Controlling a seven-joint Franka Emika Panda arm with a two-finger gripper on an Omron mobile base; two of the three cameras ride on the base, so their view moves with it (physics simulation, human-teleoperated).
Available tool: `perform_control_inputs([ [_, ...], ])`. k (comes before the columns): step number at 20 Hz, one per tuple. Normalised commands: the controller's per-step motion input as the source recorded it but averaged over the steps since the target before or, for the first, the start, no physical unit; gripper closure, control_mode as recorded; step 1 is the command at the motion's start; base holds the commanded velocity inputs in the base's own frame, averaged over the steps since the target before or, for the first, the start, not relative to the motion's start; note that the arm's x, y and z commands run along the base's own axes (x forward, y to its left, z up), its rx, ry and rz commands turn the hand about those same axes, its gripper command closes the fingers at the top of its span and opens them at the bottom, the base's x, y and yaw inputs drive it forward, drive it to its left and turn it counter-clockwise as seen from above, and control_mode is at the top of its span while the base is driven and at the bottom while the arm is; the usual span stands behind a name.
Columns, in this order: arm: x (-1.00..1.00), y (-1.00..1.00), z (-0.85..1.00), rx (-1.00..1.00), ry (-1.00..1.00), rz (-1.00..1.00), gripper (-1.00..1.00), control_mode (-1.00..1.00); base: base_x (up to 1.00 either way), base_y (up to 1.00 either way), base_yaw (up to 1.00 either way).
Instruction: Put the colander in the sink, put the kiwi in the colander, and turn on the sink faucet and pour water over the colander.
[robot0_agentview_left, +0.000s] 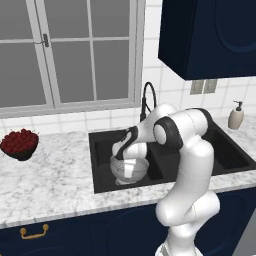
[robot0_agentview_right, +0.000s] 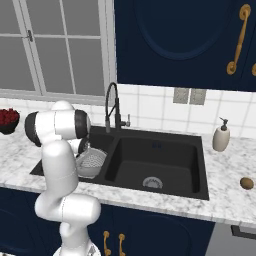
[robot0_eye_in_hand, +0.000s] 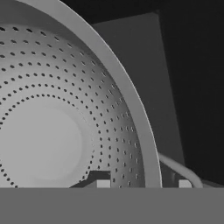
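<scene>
Hand view: the colander rim is straddled by the hand; whether that rim is gripped cannot be told. The colander sits under the hand in the sink basin. The hand is best opened fully and lifted straight up, so the rim is not snagged.

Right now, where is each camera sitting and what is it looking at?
Left base view: behind the arm's left, looking down at the sink; arm at lower right.
Right base view: behind its right, same sink, kiwi on the counter; arm at lower left.
Hand view: on the hand, looking into the colander.
All three share the colander.
</scene>
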Motion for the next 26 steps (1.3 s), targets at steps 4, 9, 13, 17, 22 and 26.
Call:
perform_control_inputs([
  [4,0.24,-0.14,-0.12,0.0,0.0,0.0,-1.0,-1.0,0.0,0.0,0.0],
  [9,0.02,0.0,-0.01,0.0,0.0,0.0,-1.0,-1.0,0.0,0.0,0.0],
  [13,0.12,-0.34,0.19,0.0,0.01,0.0,-1.0,-1.0,0.0,0.0,0.0],
  [17,0.0,-0.54,0.55,0.0,0.04,0.0,-1.0,-1.0,0.0,0.0,0.0],
  [22,-0.09,-0.33,0.72,0.0,0.09,0.0,-1.0,-1.0,0.0,0.0,0.0],
  [26,-0.27,-0.43,0.64,0.0,0.11,0.05,-1.0,-1.0,0.0,0.0,0.0],
])
